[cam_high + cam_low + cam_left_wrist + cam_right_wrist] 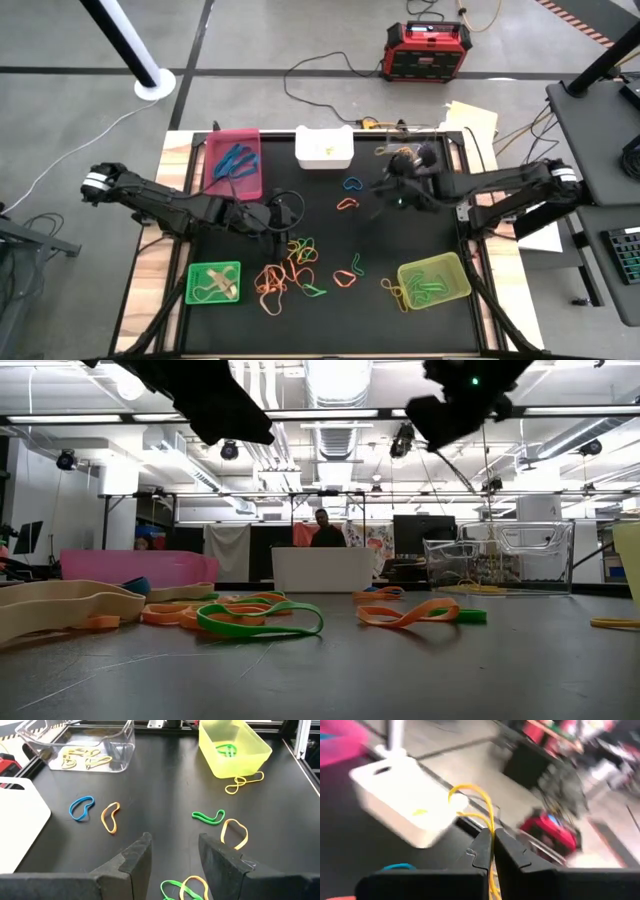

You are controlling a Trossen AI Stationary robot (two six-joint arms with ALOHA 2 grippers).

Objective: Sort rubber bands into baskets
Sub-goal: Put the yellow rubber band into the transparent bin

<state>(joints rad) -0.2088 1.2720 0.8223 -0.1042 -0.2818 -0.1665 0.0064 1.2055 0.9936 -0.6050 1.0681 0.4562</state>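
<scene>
Right pincer (492,845) is clamped on 1 yellow rubber band (475,805), lifted off the table (330,290). White basket (324,147) lies just beyond and to the left of it, clear basket (80,745) on its other side; either drop looks short. Band hangs lengthwise from the tips. Left pincer (172,857), fingers apart, hovers over the loose pile (290,265).

bare mat (330,215) mid-table, rubber bands (290,265) cluttering front

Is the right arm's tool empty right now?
No, in the right wrist view the right tool is shut on a thin yellow rubber band, which loops up from between its dark fingers.
</scene>
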